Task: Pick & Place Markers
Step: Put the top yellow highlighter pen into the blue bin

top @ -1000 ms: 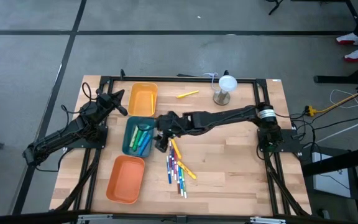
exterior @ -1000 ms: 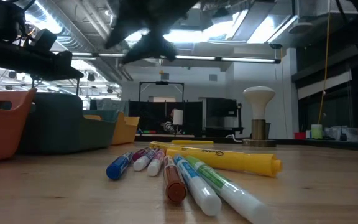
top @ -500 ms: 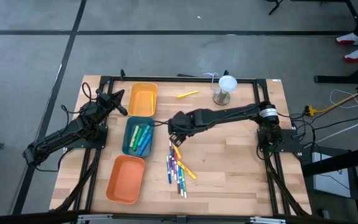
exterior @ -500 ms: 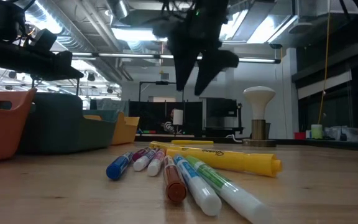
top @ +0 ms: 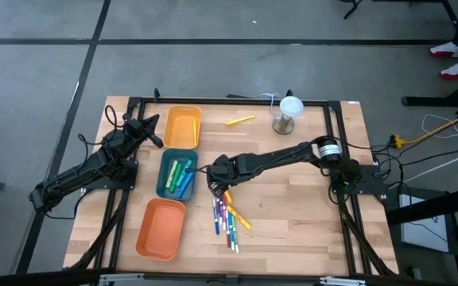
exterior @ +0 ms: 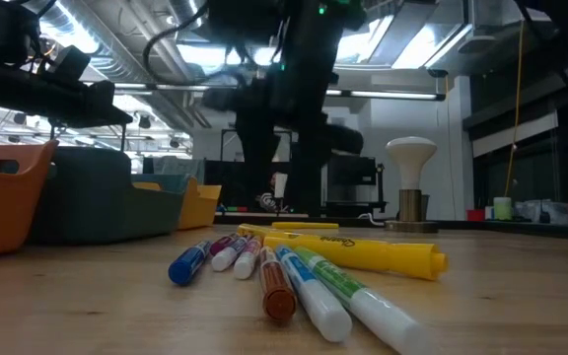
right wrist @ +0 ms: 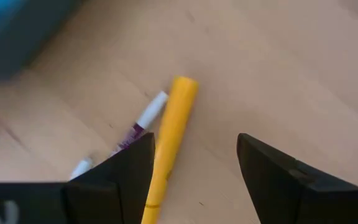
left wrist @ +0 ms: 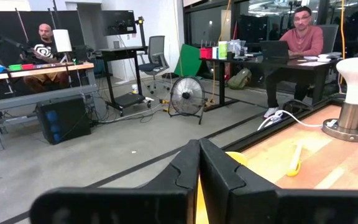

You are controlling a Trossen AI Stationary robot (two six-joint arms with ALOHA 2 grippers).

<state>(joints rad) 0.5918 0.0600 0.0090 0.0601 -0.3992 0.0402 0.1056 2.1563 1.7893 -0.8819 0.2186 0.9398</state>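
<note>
Yellow marker [right wrist: 169, 134] flat on the wooden table [top: 308, 199], at the far end of the loose markers [top: 227, 213] right of the teal tray [top: 165, 176]. Likely light, stiff, smooth-barrelled, apt to roll; best pinched across mid-barrel, square to its length. Right gripper [right wrist: 194, 168] low over it, fingers spread wide, nothing held, one tip beside the barrel. Left gripper [left wrist: 199, 163] pressed shut, empty, parked far left by the yellow tray [top: 182, 127].
</note>
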